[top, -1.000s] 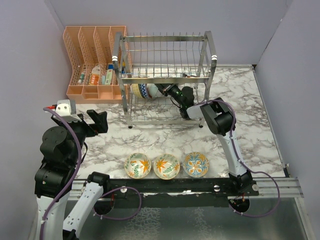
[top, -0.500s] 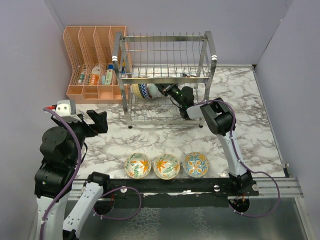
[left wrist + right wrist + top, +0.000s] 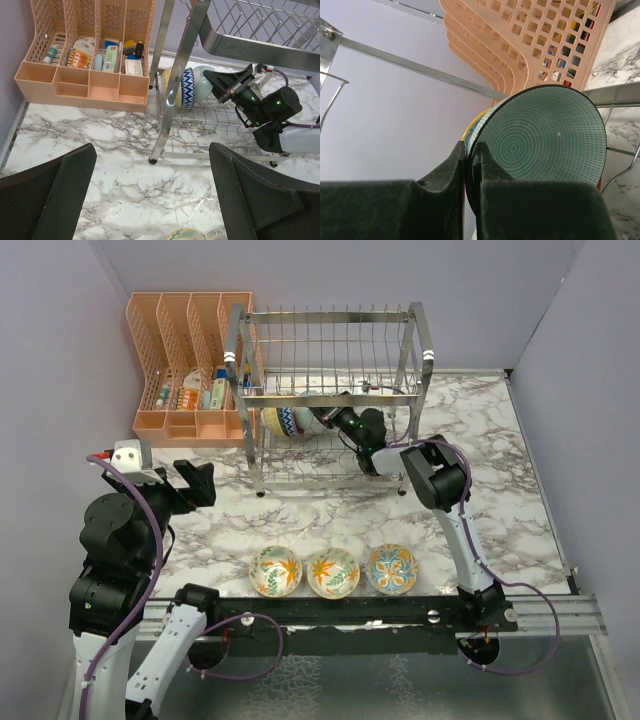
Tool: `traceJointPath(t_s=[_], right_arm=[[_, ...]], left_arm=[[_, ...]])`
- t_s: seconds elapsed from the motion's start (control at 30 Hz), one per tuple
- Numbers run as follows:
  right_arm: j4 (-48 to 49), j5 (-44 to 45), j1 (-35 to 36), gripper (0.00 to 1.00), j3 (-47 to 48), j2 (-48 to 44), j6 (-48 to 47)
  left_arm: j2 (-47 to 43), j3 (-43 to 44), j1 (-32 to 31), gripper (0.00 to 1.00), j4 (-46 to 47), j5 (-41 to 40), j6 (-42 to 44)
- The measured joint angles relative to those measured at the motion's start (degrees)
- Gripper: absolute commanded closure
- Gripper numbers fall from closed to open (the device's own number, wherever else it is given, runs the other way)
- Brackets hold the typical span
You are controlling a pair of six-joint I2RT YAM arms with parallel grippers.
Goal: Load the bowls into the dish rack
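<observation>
Top external view: the right gripper (image 3: 319, 417) reaches into the bottom shelf of the dish rack (image 3: 330, 350). It is pinched tight on a teal bowl (image 3: 305, 420). That bowl stands on its edge inside the rack, right next to a blue zigzag bowl (image 3: 285, 421). Three flower bowls (image 3: 332, 572) sit in a row on the table (image 3: 500, 500), well in front of the rack. The left gripper (image 3: 200, 483) hangs to the left of the rack and in front of it, and it touches nothing. A peach organizer (image 3: 185, 360) stands just beside the rack on its left side.

Left wrist view: the left gripper (image 3: 151, 150) is wide open with nothing between its two fingers (image 3: 55, 195). It faces the front of the dish rack (image 3: 182, 65). On the bottom shelf, the teal bowl (image 3: 201, 84) leans against the blue zigzag bowl (image 3: 187, 87). The right gripper (image 3: 212, 80) touches the teal bowl from the right.

Right wrist view: the right gripper (image 3: 469, 150) is closed. The thin dark edge of the teal bowl (image 3: 545, 135) sits squeezed between its fingers (image 3: 442, 170). The bowl is up on its edge under the rack's top bars. A yellow-edged bowl (image 3: 471, 125) peeks out just behind it.
</observation>
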Motion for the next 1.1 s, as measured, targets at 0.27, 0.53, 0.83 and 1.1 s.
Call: traceJointPath(t_s=[0.27,0.53,0.83,1.1], right_arm=[[-2.12,-0.15,0.0,0.99,-0.22,-1.09,-2.69],[-2.97,-0.22,-0.15,0.99,-1.84,-2.45,-4.02],[-3.28,-1.03,-0.37,0.92,-1.95,-2.47,-4.02],[-3.61,-1.07,-0.5,0.76,-2.64,-2.8,-4.52]], left_arm=[[0.0,0.0,0.0,0.01,0.0,-0.04,0.07],[0.0,0.0,0.0,0.01,0.02,-0.13,0.04],[0.0,0.0,0.0,0.01,0.02,-0.13,0.02],[0.0,-0.07,0.0,0.01,0.02,-0.13,0.02]])
